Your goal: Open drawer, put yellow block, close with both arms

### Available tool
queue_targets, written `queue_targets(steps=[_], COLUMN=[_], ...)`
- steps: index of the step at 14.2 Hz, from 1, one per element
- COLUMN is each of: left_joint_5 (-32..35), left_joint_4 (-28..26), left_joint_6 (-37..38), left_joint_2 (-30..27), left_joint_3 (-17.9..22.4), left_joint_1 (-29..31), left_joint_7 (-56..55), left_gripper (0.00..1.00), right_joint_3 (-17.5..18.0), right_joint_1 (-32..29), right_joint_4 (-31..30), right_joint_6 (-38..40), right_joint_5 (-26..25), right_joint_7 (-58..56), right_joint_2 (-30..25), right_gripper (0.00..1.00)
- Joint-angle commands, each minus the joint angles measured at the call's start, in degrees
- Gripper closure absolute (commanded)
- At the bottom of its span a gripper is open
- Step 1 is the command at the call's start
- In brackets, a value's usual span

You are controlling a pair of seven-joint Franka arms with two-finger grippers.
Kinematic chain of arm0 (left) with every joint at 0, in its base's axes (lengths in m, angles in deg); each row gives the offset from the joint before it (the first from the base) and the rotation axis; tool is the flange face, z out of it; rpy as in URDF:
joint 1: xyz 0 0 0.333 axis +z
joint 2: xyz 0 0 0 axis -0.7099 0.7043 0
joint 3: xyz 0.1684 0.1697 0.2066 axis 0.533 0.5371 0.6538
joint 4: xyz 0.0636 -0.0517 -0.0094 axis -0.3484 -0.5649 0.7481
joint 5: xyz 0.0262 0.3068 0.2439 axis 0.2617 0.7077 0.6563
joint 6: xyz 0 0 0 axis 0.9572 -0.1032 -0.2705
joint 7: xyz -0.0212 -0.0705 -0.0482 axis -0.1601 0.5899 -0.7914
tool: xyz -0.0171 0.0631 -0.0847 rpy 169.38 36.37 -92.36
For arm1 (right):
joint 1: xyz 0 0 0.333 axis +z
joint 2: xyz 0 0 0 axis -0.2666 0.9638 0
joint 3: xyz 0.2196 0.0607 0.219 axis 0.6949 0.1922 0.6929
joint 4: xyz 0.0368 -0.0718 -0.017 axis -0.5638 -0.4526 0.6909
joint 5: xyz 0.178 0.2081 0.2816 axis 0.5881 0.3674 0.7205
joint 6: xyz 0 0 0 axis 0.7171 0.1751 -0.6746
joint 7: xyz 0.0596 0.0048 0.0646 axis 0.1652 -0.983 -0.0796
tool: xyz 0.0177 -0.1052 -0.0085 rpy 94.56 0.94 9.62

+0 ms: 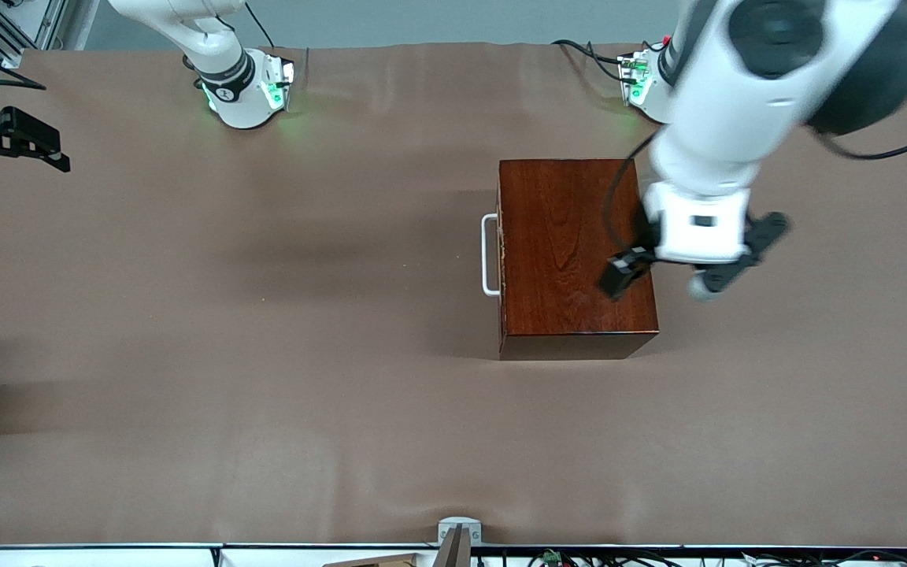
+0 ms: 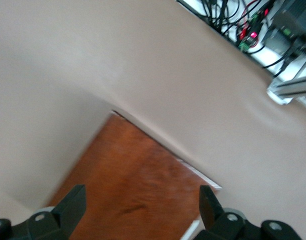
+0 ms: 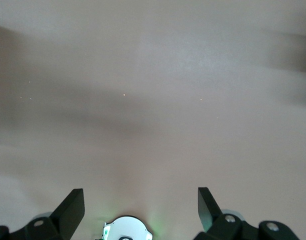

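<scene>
The dark mahogany box (image 1: 564, 244) stands on the table toward the left arm's end. Its drawer (image 1: 501, 252) is pushed in, and the white bar handle (image 1: 490, 254) faces the right arm's end. My left gripper (image 1: 694, 260) hangs open over the box's top, near the edge away from the handle. In the left wrist view the left gripper (image 2: 141, 200) shows the box top (image 2: 138, 180) between its spread fingers, with nothing held. My right gripper (image 1: 52, 150) waits open at the right arm's end of the table, over bare cloth (image 3: 140, 197). The yellow block is out of view.
Brown cloth (image 1: 264, 315) covers the whole table. The right arm's green-lit base (image 1: 245, 90) and the left arm's base (image 1: 642, 79) stand along the edge farthest from the front camera. A grey bracket (image 1: 457, 535) and cables (image 2: 233, 20) line the nearest edge.
</scene>
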Motion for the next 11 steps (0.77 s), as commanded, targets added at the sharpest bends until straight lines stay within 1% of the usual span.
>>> queue_targets(steps=[1,3,6,8,9,10,11], left_joint_5=[-0.93,-0.84,-0.49,-0.22,-0.22,-0.14,-0.13], left_joint_4=[-3.33,-6.84,-12.12,-15.11,-15.73,-15.91,-16.52], left_joint_6=[5.53,5.82,5.82,5.82,5.82,5.82,6.16], left_joint_2=[-4.36,-7.78,-12.18,-14.55,-15.26,-15.44,-16.05], left_joint_3=[-0.62,-0.62,-0.45,-0.45,-0.8,-2.98,-7.61], left_joint_1=[4.21,7.47,10.46,12.31,13.97,16.6,21.41], left_joint_7=[13.62,21.28,32.53,38.86,42.81,45.81,46.79], left_gripper=[0.0,0.0,0.0,0.0,0.0,0.0,0.0], right_joint_3=[0.06,0.06,0.06,0.06,0.06,0.06,0.06], right_joint_1=[0.1,0.1,0.1,0.1,0.19,0.19,0.19], right_joint_4=[0.05,0.05,0.05,0.14,0.05,0.13,0.05], right_joint_6=[0.31,0.22,0.22,0.14,0.22,0.22,0.14], right_joint_5=[-0.29,-0.29,-0.29,-0.29,-0.29,-0.29,-0.29], right_joint_7=[0.18,0.18,0.18,0.18,0.18,0.18,0.18], right_joint_2=[-0.45,-0.45,-0.45,-0.45,-0.45,-0.45,-0.45], right_gripper=[0.0,0.0,0.0,0.0,0.0,0.0,0.0])
